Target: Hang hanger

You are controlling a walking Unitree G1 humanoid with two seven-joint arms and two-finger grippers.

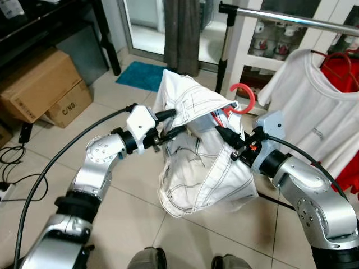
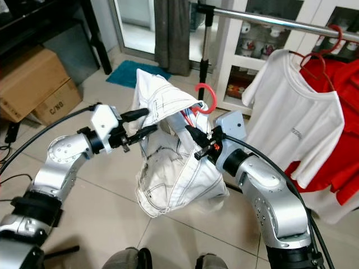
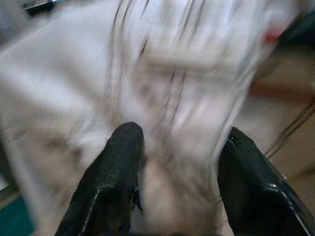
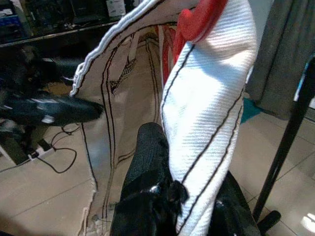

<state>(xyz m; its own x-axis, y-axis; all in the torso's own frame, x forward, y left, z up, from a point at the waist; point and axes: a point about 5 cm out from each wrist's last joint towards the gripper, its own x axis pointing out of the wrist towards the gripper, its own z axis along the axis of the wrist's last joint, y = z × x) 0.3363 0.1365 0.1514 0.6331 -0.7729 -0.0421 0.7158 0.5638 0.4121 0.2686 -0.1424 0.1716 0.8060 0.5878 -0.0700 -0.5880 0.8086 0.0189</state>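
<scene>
Tiled floor is spreading beneath me, with a clothes rail at far right. My right gripper is clenching the white garment on its red hanger, held midair before me. My left gripper is reaching into the fabric's left side, fingers parted.

A red plastic hanger carries a white garment with dark stitching, which hangs bunched and crumpled in the air above the tiled floor. The hanger's curved hook sticks up out of the fabric, below and apart from the silver clothes rail.
</scene>
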